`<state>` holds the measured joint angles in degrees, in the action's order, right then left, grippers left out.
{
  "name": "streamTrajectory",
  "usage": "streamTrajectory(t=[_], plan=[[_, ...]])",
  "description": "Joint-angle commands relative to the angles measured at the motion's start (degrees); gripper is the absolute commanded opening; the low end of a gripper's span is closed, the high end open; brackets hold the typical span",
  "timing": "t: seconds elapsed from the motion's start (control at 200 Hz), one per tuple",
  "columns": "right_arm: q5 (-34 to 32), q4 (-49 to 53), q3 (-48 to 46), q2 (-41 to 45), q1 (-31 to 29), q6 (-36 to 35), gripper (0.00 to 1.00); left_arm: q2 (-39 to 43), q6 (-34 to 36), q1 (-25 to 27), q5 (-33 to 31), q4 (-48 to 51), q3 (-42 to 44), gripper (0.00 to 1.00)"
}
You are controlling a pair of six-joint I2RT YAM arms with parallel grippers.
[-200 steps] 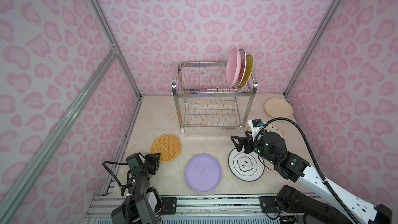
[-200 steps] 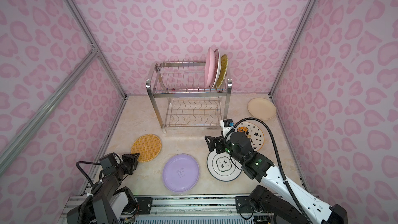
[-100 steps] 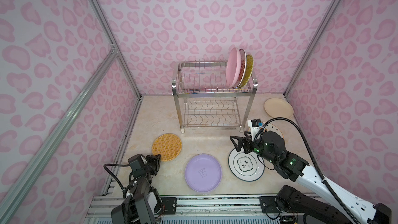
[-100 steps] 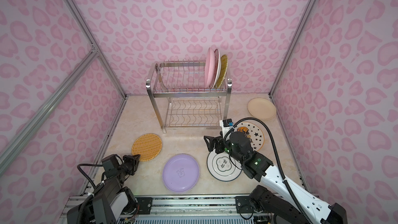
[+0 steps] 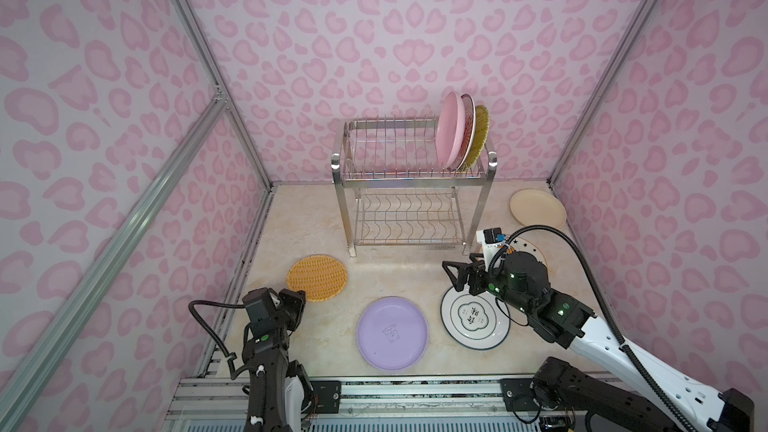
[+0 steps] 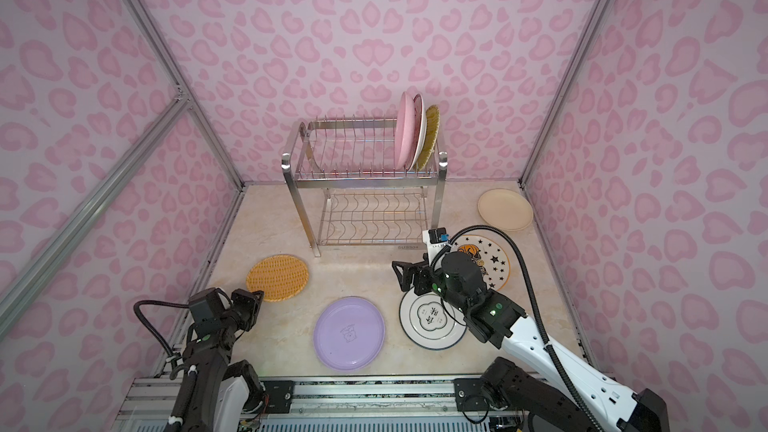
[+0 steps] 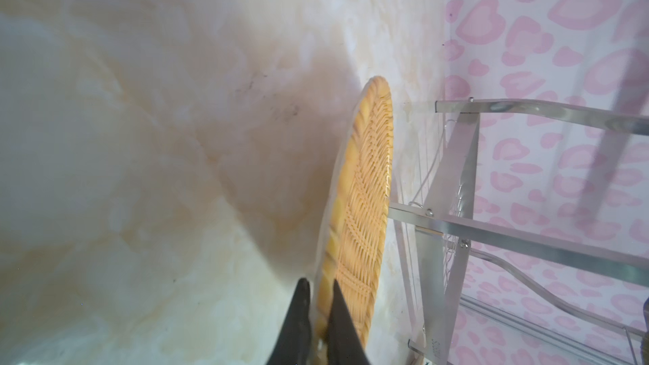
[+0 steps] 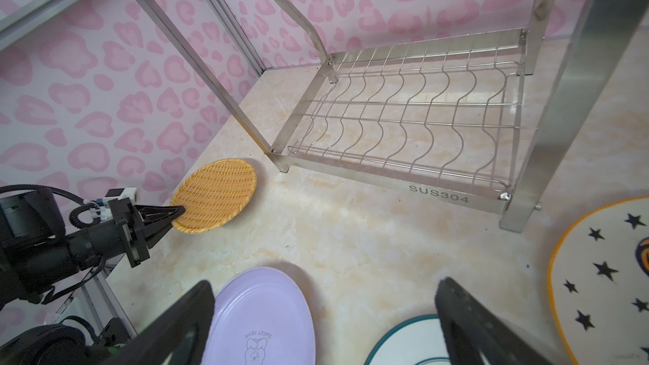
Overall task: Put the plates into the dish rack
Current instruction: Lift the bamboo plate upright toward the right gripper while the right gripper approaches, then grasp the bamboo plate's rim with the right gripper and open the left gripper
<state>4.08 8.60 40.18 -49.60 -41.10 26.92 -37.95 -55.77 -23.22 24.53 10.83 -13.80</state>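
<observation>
Right, operator: your left gripper (image 7: 319,284) was clenched on the orange woven plate (image 5: 317,278), its fingers on either side of the rim at the plate's 7 o'clock edge. That plate sat at about 8 o'clock on the table (image 5: 415,272), taking the back wall as 12. Whether its gripped edge was off the surface I could not tell.

Your right gripper (image 5: 454,278) stood spread wide and empty, hanging above the 11 o'clock rim of the white emblem plate (image 5: 473,320), which lay flat at 5 o'clock. The lilac plate (image 5: 392,333) lay flat at 6 o'clock, just beside the emblem plate and apart from it. The star plate (image 6: 492,261) lay at 4 o'clock, partly hidden by your right arm. The cream plate (image 5: 537,207) lay at 2 o'clock, near the right wall.

The dish rack (image 5: 411,178) stood at 12 o'clock. Three plates stood on edge at the 3 o'clock end of its upper tier: the pink plate (image 5: 449,130), then the orange-radial plate (image 5: 469,118), then the yellow plate (image 5: 482,130).
</observation>
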Motion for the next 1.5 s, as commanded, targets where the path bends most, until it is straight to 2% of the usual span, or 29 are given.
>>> streamTrajectory(t=[0.0,0.22,0.42,0.54,0.705,1.045,1.19,1.365,1.495], plan=[[0.2,-0.5,0.7,-0.9,0.0,0.6,0.98,4.1,6.0,0.4,-2.4,11.8,-4.2,0.03],[3.3,-2.6,2.4,-5.1,0.0,2.7,0.98,5.0,14.0,2.4,3.6,19.8,-13.2,0.03],[5.1,-4.3,3.2,-7.8,0.0,4.4,0.98,4.7,20.7,6.9,10.3,25.0,-21.8,0.03],[6.3,-5.8,3.0,-8.8,0.1,5.9,0.98,2.6,23.1,11.3,14.2,26.0,-25.4,0.03],[8.9,-7.7,3.3,-9.4,0.4,8.0,0.97,-1.9,25.3,20.5,16.7,24.3,-29.2,0.03],[17.9,-12.0,1.7,-7.6,6.1,15.6,0.9,-16.9,25.5,36.4,22.3,13.1,-38.5,0.03],[20.9,-12.6,0.3,-5.9,7.8,18.0,0.85,-22.5,23.4,39.9,23.5,8.4,-41.3,0.03],[21.8,-11.9,-0.9,-3.6,9.1,19.7,0.83,-26.3,18.1,42.1,24.3,-3.9,-41.1,0.03],[24.3,-13.8,-1.6,-3.6,10.2,22.3,0.73,-28.7,17.7,42.9,25.7,-9.2,-40.7,0.03]])
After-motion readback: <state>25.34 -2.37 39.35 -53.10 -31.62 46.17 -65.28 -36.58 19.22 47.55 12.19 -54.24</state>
